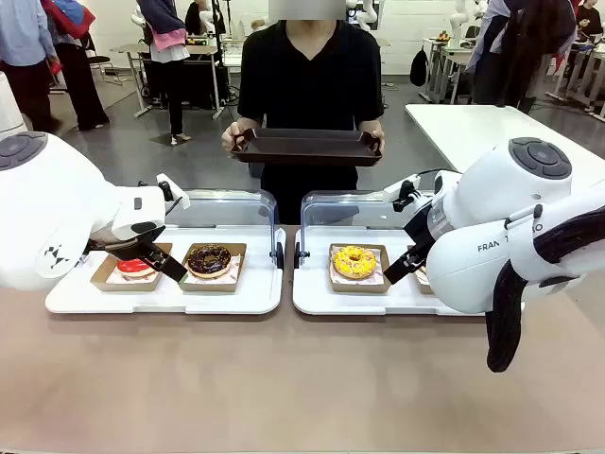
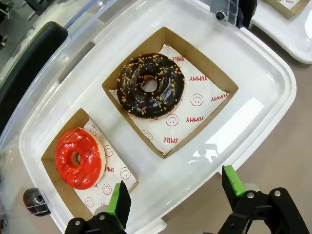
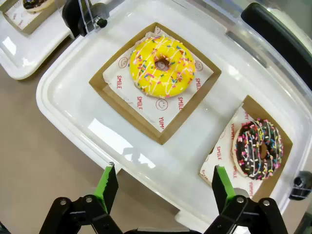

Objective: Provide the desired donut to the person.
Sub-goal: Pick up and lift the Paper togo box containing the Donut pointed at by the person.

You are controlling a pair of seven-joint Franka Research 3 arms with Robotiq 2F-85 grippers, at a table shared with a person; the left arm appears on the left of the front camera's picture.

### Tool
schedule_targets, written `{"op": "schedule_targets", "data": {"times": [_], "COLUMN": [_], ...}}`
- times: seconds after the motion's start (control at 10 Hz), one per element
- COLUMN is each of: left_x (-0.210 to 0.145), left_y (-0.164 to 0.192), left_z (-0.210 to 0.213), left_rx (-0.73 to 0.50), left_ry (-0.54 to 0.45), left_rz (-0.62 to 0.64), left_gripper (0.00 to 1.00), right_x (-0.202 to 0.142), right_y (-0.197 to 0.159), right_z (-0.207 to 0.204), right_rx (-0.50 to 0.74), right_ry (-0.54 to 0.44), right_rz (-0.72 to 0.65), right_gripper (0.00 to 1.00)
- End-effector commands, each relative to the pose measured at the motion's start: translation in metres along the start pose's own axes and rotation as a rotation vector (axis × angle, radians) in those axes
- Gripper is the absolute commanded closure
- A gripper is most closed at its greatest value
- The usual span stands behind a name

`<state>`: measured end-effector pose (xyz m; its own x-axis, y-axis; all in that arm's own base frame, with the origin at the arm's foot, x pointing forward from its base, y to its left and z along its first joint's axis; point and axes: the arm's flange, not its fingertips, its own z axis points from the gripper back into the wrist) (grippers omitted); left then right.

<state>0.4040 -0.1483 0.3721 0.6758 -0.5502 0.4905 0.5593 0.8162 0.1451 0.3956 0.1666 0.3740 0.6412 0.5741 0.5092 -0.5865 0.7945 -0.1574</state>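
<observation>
Tan surface (image 1: 284, 378) bearing two white donut trays (image 1: 255, 295), left hand (image 2: 175, 187) and right hand (image 3: 164, 180) released above, person (image 1: 310, 76) holding brown tray (image 1: 307, 147), busy room (image 1: 113, 142).

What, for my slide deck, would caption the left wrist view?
Open left gripper above a white tray holding a red-glazed donut and a nut-topped chocolate donut, each boxed.

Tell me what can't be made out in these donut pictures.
- Front view: red donut partly covered by the left end effector.
- Front view: sprinkled chocolate donut hidden behind the right arm.
- Right wrist view: nut-topped chocolate donut cut off by the top edge.
</observation>
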Motion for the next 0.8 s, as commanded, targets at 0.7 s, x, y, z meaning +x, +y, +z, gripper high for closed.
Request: {"op": "schedule_targets", "data": {"times": [0.7], "left_x": [0.0000], "left_y": [-0.0001], "left_z": [0.0000], "left_rx": [0.000], "left_ry": [0.000], "left_rz": [0.000], "left_gripper": [0.00], "right_x": [0.0000], "right_y": [0.0000], "right_z": [0.0000], "right_rx": [0.000], "right_ry": [0.000], "right_rz": [0.000], "right_gripper": [0.00]}}
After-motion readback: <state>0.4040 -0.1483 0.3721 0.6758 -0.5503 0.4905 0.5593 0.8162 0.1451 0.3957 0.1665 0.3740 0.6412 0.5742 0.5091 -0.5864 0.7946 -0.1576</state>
